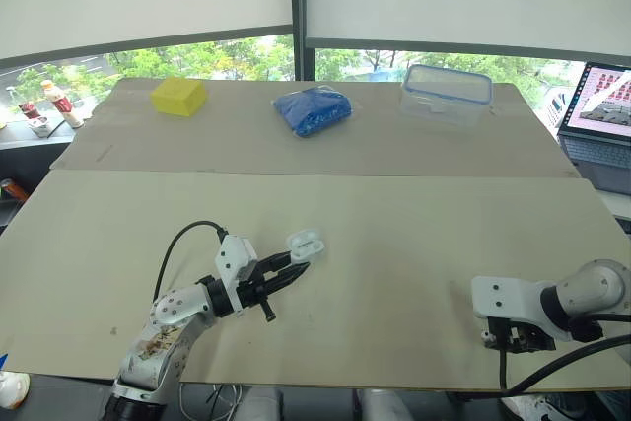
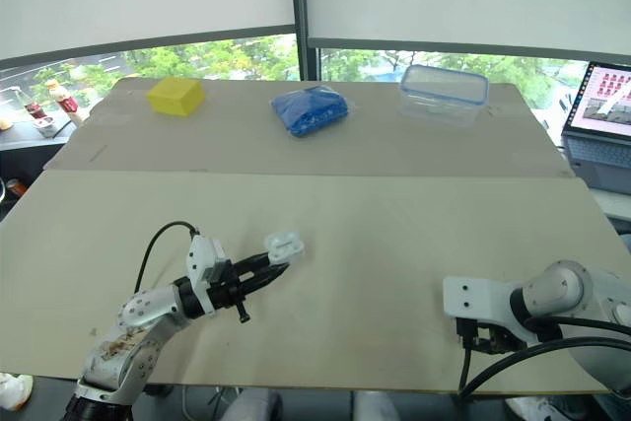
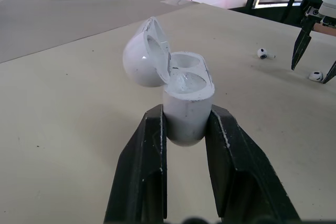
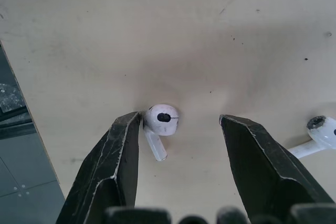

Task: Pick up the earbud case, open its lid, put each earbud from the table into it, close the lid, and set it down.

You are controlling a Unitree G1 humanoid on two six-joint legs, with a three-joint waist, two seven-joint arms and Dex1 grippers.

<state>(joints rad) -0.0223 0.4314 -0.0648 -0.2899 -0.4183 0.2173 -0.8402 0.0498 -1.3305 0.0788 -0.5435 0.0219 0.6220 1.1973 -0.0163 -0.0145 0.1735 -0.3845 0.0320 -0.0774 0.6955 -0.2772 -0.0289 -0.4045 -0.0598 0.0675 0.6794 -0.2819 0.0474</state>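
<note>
My left gripper (image 1: 294,270) is shut on the white earbud case (image 1: 306,242), held just above the table (image 1: 394,234) at its front left. The case's body (image 3: 186,103) is clamped between the black fingers and its lid (image 3: 143,56) stands open. At the front right, my right gripper (image 1: 513,338) points down at the table. It is open (image 4: 181,121), with one white earbud (image 4: 160,123) lying between its fingers, close against one finger. A second earbud (image 4: 321,130) lies just outside the other finger. Both earbuds (image 3: 262,53) (image 3: 315,76) also show in the left wrist view.
Along the far side of the table lie a yellow sponge (image 1: 178,96), a blue bag (image 1: 313,109) and a clear lidded container (image 1: 446,94). A laptop (image 1: 601,125) stands off the right edge. Small bottles (image 1: 59,104) stand beyond the left corner.
</note>
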